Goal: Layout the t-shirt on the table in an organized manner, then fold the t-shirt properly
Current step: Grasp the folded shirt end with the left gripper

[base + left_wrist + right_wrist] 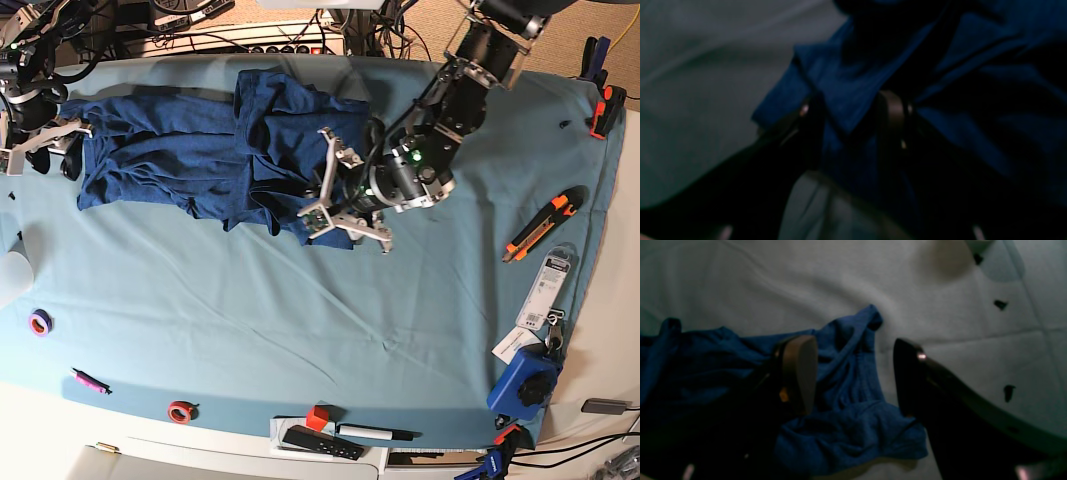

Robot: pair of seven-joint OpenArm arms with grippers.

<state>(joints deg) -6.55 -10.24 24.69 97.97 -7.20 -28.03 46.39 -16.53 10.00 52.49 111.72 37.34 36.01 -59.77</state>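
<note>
Teal cloth covers the table [300, 320], with cables and gear crowded along its far edge. Left gripper [853, 110] has its fingers half parted, and a fold of the t-shirt [200, 150] lies below them; they hover above it, holding nothing. Right gripper [853, 373] stands wide open over the shirt's other end, holding nothing, one finger above the fabric and one over bare cloth. Rumpled, the shirt stretches across the far half. A box cutter [540, 225] and tape rolls [40, 322] lie well apart from it.
</note>
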